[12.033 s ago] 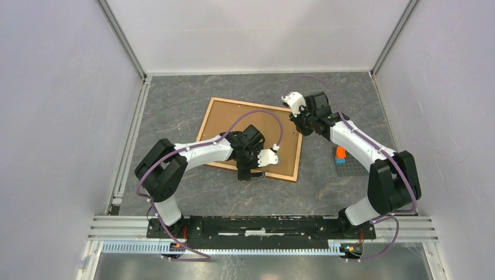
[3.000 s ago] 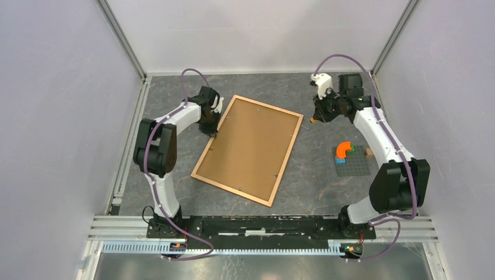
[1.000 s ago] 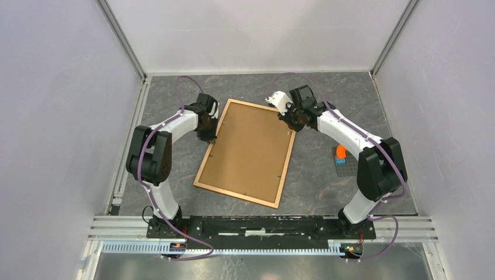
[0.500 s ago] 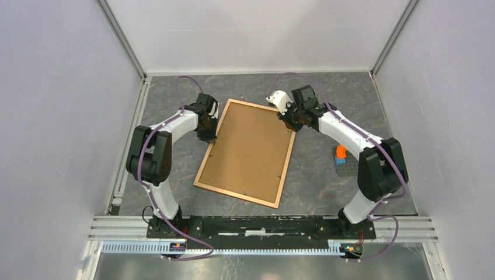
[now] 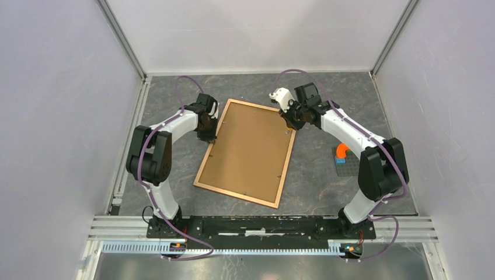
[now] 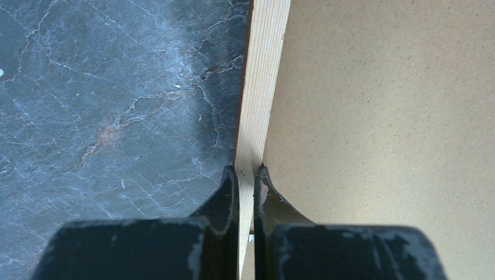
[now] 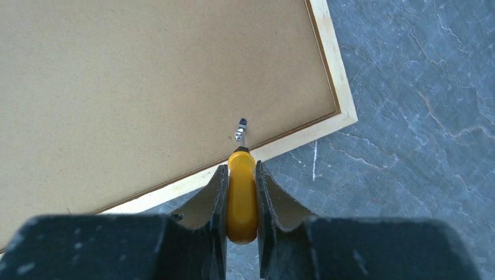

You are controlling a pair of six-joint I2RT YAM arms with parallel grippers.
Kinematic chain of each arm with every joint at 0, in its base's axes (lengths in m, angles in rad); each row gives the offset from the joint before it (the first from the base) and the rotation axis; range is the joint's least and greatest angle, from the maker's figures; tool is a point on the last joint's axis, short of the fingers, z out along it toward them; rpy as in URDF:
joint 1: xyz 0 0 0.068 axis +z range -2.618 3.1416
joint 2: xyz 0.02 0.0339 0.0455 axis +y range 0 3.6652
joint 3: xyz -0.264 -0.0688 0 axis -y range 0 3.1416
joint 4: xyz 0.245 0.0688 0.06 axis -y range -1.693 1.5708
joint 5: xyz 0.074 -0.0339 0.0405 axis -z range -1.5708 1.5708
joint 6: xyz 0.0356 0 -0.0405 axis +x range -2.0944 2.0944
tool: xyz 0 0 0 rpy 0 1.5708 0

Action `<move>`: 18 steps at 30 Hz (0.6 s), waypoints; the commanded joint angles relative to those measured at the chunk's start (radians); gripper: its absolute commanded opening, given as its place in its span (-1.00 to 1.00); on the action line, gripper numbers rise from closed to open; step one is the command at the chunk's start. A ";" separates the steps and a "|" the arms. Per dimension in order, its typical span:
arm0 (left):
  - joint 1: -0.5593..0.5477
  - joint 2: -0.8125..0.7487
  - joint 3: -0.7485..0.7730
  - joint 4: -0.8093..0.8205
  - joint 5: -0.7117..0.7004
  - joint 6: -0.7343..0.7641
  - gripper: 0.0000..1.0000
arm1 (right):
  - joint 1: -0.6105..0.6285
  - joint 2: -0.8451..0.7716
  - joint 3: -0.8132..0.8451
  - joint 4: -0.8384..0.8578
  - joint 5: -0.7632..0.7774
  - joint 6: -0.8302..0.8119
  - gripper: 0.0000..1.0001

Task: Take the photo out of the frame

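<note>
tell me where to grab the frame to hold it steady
Pinch the frame by the narrow wooden moulding on its long left edge, coming down from above. It lies flat, back up, far too wide to span; the left tool clamps that rail.

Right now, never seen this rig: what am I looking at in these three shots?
Two robot arms, bolted at the near edge of a grey table. The wide shot is from a fixed camera above and behind them; each close-up is from a wrist camera. A picture frame lies back-up, so no photo shows. The left gripper is shut on the frame's wooden edge. The right gripper holds a yellow-handled tool, likely a screwdriver, tip at a small metal clip on the back. A grey baseplate with toy blocks sits to the right.
</note>
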 commanded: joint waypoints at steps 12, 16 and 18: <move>0.001 -0.338 -0.148 0.101 0.297 0.386 0.85 | -0.136 -0.063 0.111 -0.047 -0.238 0.105 -1.00; -0.017 -0.468 -0.217 -0.110 0.452 0.823 0.86 | -0.162 -0.100 0.060 -0.042 -0.256 0.115 -1.00; -0.042 -0.530 -0.271 -0.235 0.485 1.018 0.86 | -0.169 -0.113 0.036 -0.040 -0.254 0.120 -1.00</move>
